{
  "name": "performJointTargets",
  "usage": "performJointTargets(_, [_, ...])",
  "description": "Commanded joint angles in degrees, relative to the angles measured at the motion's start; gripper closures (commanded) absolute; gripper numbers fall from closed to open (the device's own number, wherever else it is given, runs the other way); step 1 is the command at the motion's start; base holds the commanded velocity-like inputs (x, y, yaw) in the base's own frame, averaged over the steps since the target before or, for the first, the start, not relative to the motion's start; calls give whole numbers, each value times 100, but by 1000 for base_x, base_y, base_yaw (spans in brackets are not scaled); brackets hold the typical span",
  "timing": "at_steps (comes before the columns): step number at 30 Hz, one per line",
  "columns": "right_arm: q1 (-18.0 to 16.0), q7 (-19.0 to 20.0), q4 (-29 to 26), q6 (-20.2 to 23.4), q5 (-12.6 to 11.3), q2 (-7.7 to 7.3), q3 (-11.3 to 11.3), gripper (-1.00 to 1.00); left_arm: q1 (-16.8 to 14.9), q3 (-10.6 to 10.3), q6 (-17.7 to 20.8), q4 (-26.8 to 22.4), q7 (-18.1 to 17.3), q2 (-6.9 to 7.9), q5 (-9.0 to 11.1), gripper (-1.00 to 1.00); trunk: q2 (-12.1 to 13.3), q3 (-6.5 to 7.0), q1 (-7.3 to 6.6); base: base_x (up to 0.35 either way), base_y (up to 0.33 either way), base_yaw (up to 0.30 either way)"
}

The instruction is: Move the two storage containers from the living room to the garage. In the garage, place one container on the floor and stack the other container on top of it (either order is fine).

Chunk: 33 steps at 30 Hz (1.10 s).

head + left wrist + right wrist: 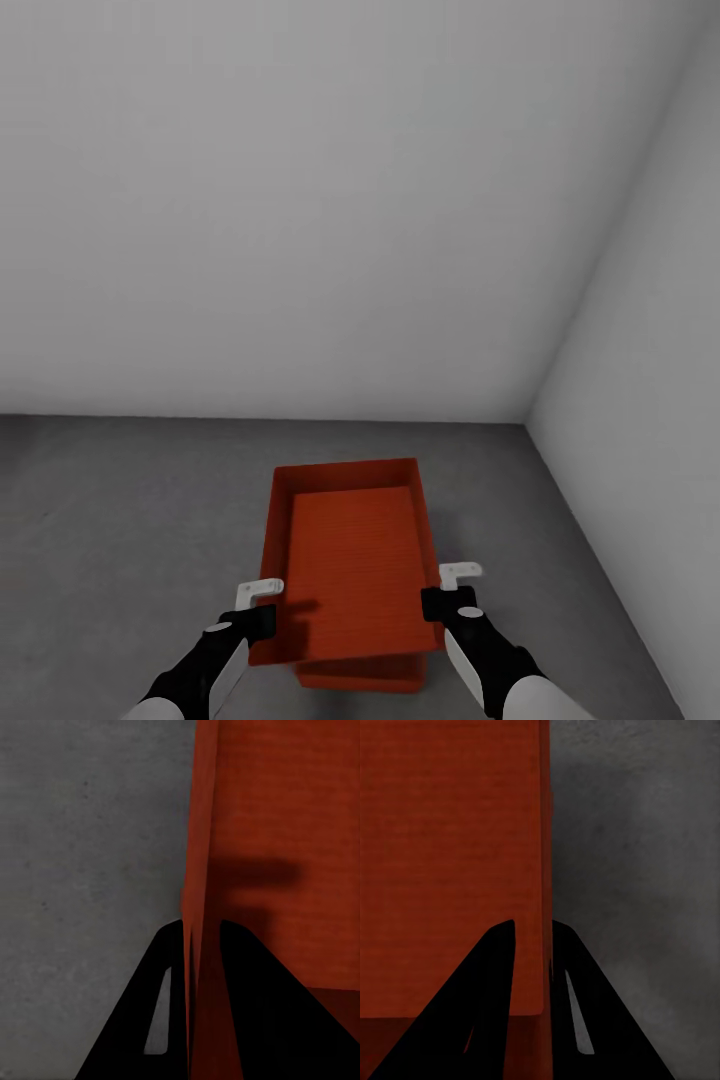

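Observation:
An orange-red storage container is held over the dark grey concrete floor of the garage, lengthwise away from me. My left gripper is shut on its left side wall. My right gripper is shut on its right side wall. Each wrist view has two black fingers straddling the thin wall. The second storage container lies on the floor directly beneath, its near end peeking out under the held one. I cannot tell whether the two touch.
Plain grey-white walls meet in a corner at the right, a short way beyond the containers. Concrete floor extends to the left and to the right of the containers.

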Motion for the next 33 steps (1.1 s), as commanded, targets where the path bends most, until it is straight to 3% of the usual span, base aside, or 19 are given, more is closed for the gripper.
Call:
performJointTargets(1, [-32, -50, -11, 44, 96, -3, -387, 100, 7, -135, 30, -12, -179, 3, -119, 100, -11, -11, 4, 95, 335, -14])
performJointTargets(20, [-31, -52, -11, 44, 91, -3, -387, 100, 7, -133, 33, -12, -179, 3, -119, 100, -11, -11, 4, 7, 25, -179])
performJointTargets(33, [-31, -52, -11, 44, 91, -3, -387, 100, 7, -136, 34, -12, -179, 3, -119, 100, -11, -11, 4, 37, 0, -22])
